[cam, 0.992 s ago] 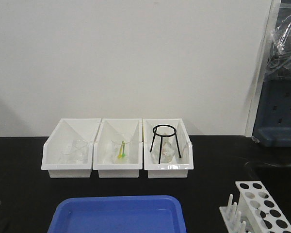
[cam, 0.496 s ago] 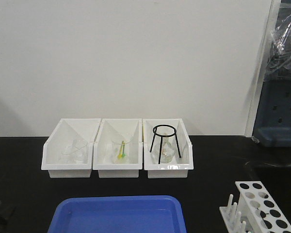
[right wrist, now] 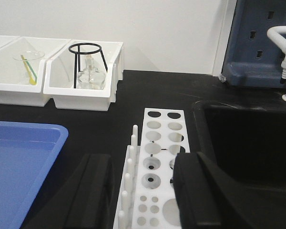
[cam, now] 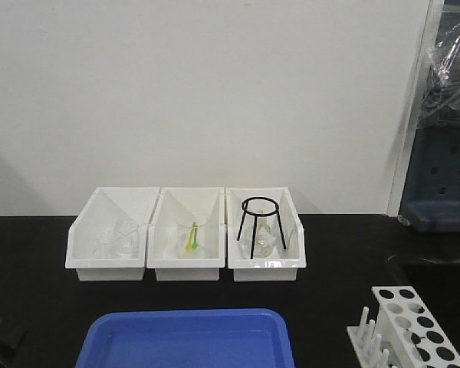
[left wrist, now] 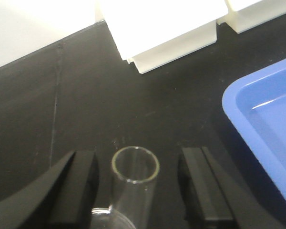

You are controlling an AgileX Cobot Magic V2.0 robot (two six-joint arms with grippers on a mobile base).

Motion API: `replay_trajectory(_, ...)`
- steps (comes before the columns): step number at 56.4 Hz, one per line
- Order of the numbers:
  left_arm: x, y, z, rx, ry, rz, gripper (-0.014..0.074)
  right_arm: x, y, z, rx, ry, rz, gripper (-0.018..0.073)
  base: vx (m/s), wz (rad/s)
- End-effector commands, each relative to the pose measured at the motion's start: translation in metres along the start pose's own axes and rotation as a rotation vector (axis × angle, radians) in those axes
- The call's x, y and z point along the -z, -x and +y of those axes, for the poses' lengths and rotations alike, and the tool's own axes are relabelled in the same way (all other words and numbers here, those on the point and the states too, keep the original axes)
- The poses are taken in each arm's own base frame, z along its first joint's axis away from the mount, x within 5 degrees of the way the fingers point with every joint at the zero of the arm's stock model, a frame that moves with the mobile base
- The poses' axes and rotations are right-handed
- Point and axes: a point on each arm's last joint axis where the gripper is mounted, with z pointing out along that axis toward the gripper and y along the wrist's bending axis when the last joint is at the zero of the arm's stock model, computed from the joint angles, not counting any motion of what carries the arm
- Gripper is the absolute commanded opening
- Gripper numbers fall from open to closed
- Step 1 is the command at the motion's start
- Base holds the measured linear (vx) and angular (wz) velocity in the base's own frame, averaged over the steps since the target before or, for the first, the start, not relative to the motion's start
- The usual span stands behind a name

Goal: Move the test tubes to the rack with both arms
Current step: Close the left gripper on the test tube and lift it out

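Left wrist: clear round-rimmed test tube (left wrist: 135, 172) between matte black pincer (left wrist: 140, 187) jaws.

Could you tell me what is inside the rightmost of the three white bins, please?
A black wire tripod stands in the bin, with a clear glass flask under its ring. The low front wall hides the strip of floor just behind it.
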Motion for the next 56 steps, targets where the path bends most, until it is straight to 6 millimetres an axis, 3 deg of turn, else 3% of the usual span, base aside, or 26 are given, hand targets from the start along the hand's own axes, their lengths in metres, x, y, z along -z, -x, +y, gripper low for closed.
replay_trajectory(1, 0.004, 0.022, 0.009, 0.017, 0.052, -0.127, 0.0441, 0.001, 0.017, -0.001, 0.008, -0.007, -0.103, 0.0387, 0.00, 0.00)
replay_trajectory(32, 0.009, 0.023, 0.009, 0.021, 0.050, -0.114, 0.0058, 0.001, 0.017, -0.001, 0.008, -0.007, -0.097, 0.0385, 0.00, 0.00)
replay_trajectory(43, 0.023, 0.035, 0.015, 0.050, 0.085, -0.172, -0.0004, 0.001, 0.017, -0.001, 0.008, -0.007, -0.097, 0.0385, 0.00, 0.00)
replay_trajectory(56, 0.042, 0.052, 0.021, 0.051, 0.118, -0.263, -0.0006, 0.001, 0.017, -0.001, 0.008, -0.007, -0.097, 0.0385, 0.00, 0.00)
